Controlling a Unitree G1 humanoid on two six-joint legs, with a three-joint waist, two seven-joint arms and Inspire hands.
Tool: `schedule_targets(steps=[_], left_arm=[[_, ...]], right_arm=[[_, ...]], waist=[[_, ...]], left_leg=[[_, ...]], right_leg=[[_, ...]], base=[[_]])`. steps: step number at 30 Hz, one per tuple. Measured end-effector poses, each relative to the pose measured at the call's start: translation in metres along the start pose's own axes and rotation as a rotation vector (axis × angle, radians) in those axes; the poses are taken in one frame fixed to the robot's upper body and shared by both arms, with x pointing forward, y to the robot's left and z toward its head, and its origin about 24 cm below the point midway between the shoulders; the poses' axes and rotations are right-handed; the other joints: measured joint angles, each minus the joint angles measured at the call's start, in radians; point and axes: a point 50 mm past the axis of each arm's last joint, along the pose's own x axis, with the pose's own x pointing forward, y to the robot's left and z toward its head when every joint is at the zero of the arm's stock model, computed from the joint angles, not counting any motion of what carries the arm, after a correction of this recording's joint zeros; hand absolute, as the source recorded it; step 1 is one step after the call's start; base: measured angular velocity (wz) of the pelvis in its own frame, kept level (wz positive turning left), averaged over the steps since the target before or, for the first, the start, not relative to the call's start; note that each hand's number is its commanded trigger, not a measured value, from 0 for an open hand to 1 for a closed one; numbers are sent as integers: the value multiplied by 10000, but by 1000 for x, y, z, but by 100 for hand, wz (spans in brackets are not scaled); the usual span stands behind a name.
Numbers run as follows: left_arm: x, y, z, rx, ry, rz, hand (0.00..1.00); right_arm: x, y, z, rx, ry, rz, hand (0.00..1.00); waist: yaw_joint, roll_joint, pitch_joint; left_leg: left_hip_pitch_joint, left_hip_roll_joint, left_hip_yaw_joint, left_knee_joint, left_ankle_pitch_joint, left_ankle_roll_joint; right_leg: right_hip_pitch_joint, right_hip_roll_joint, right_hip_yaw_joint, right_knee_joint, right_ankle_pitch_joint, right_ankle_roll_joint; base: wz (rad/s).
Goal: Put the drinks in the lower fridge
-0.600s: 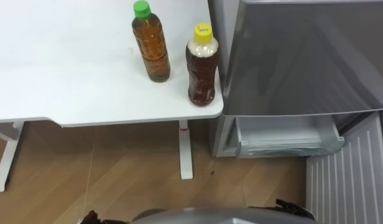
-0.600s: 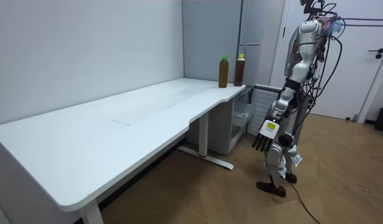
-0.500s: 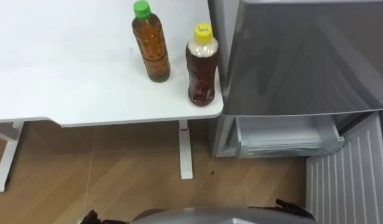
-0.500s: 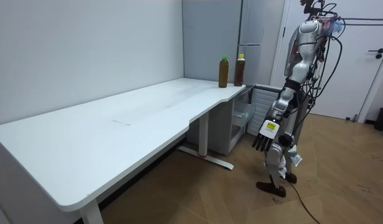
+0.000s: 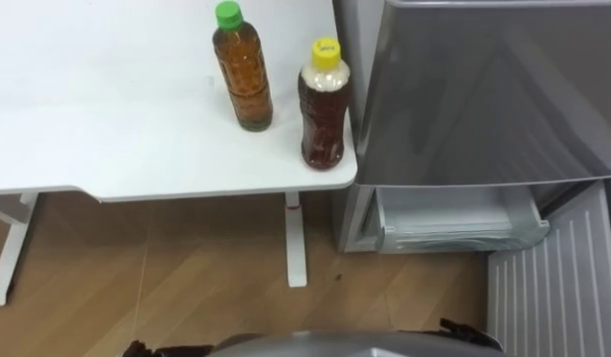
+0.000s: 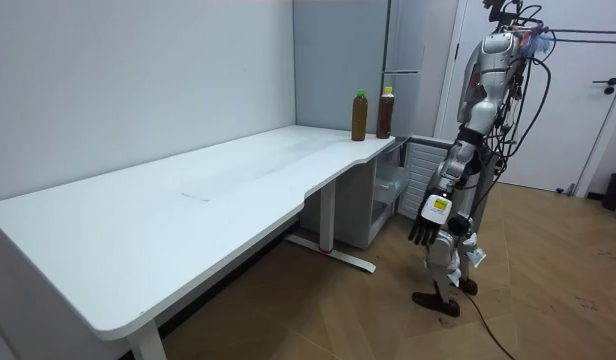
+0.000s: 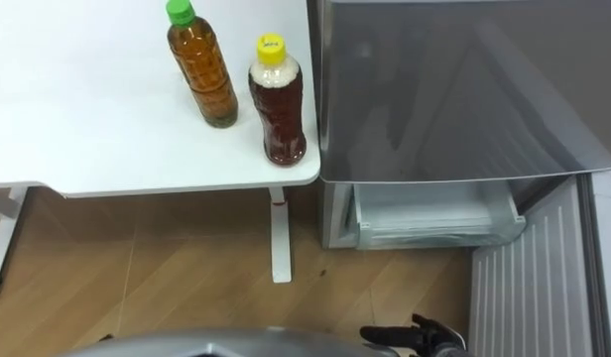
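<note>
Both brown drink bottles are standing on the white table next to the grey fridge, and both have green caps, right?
Not quite. In the left eye view only the slim brown-drink bottle has a green cap; the rounder brown-drink bottle, nearer the grey fridge, has a yellow cap. Both do stand on the white table next to the fridge.

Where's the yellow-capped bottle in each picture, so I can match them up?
Left eye view: yellow-capped bottle upper middle, at the table's right corner.
Right eye view: upper left of middle, same corner.
Room view: upper middle, on the table's far end.
Shared landmark: the green-capped bottle, just left of it in every view.
</note>
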Motion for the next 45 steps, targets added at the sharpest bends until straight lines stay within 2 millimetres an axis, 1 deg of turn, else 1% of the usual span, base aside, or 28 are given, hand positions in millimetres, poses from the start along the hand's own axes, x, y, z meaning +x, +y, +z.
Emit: schedule_targets(steps=[1, 3, 7, 9, 10, 12, 13, 15, 16, 17, 18, 19, 21, 22, 23, 24, 28, 32, 34, 36, 37, 38, 39, 40, 41, 42, 44, 45], left_arm=[[0, 1, 0, -374, 71, 57, 0], [0, 3, 0, -1842, 313, 173, 0], [1, 5, 0, -3459, 571, 344, 0], [1, 4, 7, -4432, 492, 360, 0], [0, 4, 10, -4636, 390, 349, 0], [-1, 3, 29, -5202, -245, 389, 0], [-2, 2, 36, -5373, -474, 381, 0], [-8, 0, 66, -5960, -1676, 428, 0], [-10, -1, 74, -6067, -1951, 441, 0], [-14, -3, 87, -6259, -2443, 479, 0], [-19, -4, 101, -6462, -2900, 512, 0], [-22, -5, 107, -6572, -3138, 510, 0], [-38, -5, 134, -7084, -4278, 471, 0], [-42, -5, 139, -7154, -4569, 507, 0], [-50, -3, 149, -7243, -5125, 634, 0], [-56, -1, 155, -7038, -5558, 976, 0], [-65, 1, 160, -6635, -5952, 1746, 0], [-76, 2, 169, -6267, -6445, 2507, 0], [-92, 6, 183, -6795, -7298, 2514, 0], [-130, 18, 211, -7340, -9794, 2204, 0], [-139, 20, 217, -7297, -10447, 2162, 0], [-155, 25, 227, -7007, -11699, 2277, 0], [-169, 27, 232, -6695, -12674, 2433, 0], [-174, 28, 234, -6563, -13042, 2497, 0], [-183, 29, 237, -6362, -13651, 2581, 0], [-193, 30, 239, -6245, -14219, 2593, 0], [-207, 30, 241, -6107, -14934, 2519, 0], [-213, 30, 242, -5961, -15324, 2584, 0]], right_arm=[[0, 0, 0, -14, 7, -8, 0], [0, 0, 0, -59, 15, -48, 0], [0, -1, 0, -78, 20, -59, 0], [0, -1, 3, -31, -89, -48, 0], [0, -1, 3, -34, -96, -51, 0], [0, -2, 3, -136, -100, -94, 0], [0, -2, 5, -184, -165, -86, 0], [-1, -3, 6, -318, -263, -103, 0], [-1, -3, 6, -343, -294, -112, 0], [-1, -3, 7, -399, -334, -167, 0], [-1, -3, 8, -452, -365, -247, 0], [-1, -2, 8, -456, -377, -254, 0], [-1, -3, 7, -495, -430, -286, 0], [-1, -3, 7, -466, -461, -302, 0], [-2, -4, 6, -443, -523, -356, 0], [-2, -5, 5, -440, -563, -402, 0], [-2, -4, 5, -417, -602, -417, 0], [-3, -5, 5, -339, -755, -577, 0], [-4, -6, 3, -291, -771, -620, 0], [-4, -9, 1, -425, -710, -652, 0], [-4, -10, 1, -473, -709, -630, 0], [-5, -11, 0, -447, -715, -599, 0], [-5, -12, 1, -351, -784, -625, 0], [-5, -13, 0, -268, -805, -648, 0], [-6, -14, 0, -193, -844, -674, 0], [-6, -14, 0, -195, -862, -675, 0], [-6, -14, -1, -199, -803, -671, 0], [-5, -13, 0, -235, -837, -652, 0]], waist=[[-1, 11, 4], [27, 28, 15], [41, 52, 26], [41, 73, 31], [49, 111, 18], [118, 156, 32], [134, 140, 43], [197, 145, 42], [224, 152, 42], [251, 177, 31], [242, 206, 9], [242, 202, 5], [227, 138, -12], [246, 119, -3], [305, 148, -19], [309, 134, -19], [274, 96, 1], [292, 117, 12], [307, 126, 15], [298, 254, -42], [284, 301, -44], [283, 344, -18], [259, 390, -13], [251, 388, -42], [245, 426, -39], [237, 416, -35], [203, 343, -47], [193, 323, -36]], left_leg=[[2, 0, -1, 0, 0, 0], [43, -2, -8, -10, -1, 0], [144, 13, -10, -41, -1, 0], [142, 5, -52, -28, 0, 2], [148, 9, -57, -31, 1, 4], [177, 12, 17, -38, 3, 3], [171, 13, 16, -38, 6, 2], [101, 15, 18, -54, 40, -2], [91, 18, 18, -61, 51, -1], [61, 20, 17, -67, 60, 0], [69, 9, 17, -64, 60, 0], [69, 8, 14, -63, 60, -1], [104, 5, -18, -67, 64, -6], [120, 5, -16, -85, 64, -6], [156, 5, 16, -136, 69, -10], [171, 3, 25, -152, 69, -10], [22, 19, 36, 3, 60, -14], [-111, 9, -93, 51, 61, -14], [-105, 13, -105, 41, 61, -15], [-2, 4, -73, -69, 64, -13], [22, -1, -59, -125, 65, -10], [100, -29, -53, -209, 85, 0], [167, -49, -50, -280, 87, 3], [203, -61, -53, -316, 92, 9], [273, -70, -56, -368, 105, 10], [311, -80, -76, -391, 112, 6], [339, -99, -103, -358, 115, 2], [326, -101, -109, -338, 118, 1]], right_leg=[[6, 0, 1, 6, 0, 0], [27, -2, 5, 27, 0, 0], [79, -3, -4, 100, 0, 0], [108, -10, -30, 92, 0, 0], [110, -10, -19, 93, 0, 0], [107, -8, 13, 91, 0, 0], [98, -7, 1, 93, 0, 0], [-28, -4, 71, 126, 0, 0], [-50, -7, 69, 122, 0, 0], [-53, -8, 56, 116, 0, 0], [-44, -2, 61, 115, 0, 0], [-38, 1, 51, 113, 0, 0], [-30, 1, -16, 112, 0, 0], [-27, 1, -8, 115, 0, 0], [-29, 1, 41, 117, 2, -2], [-37, 2, 103, 111, 3, -2], [-73, 15, -14, 90, 7, -9], [-207, 26, -27, 87, 10, -13], [-208, 31, -18, 81, 11, -14], [-174, 11, -17, 94, 10, -14], [-159, 8, 1, 92, 10, -13], [-100, -10, 21, 81, 10, -13], [-19, -20, 30, 73, 10, -13], [3, -26, 21, 73, 10, -12], [54, -34, -7, 67, 9, -11], [103, -35, -24, 34, 9, -10], [160, -35, -38, -74, 9, -10], [144, -35, -56, -74, 9, -10]], base=[[0], [0], [0], [4], [0], [-6], [-5], [-4], [0], [0], [0], [0], [4], [0], [-6], [-7], [3], [4], [0], [-6], [-8], [-4], [0], [0], [0], [4], [5], [5]])
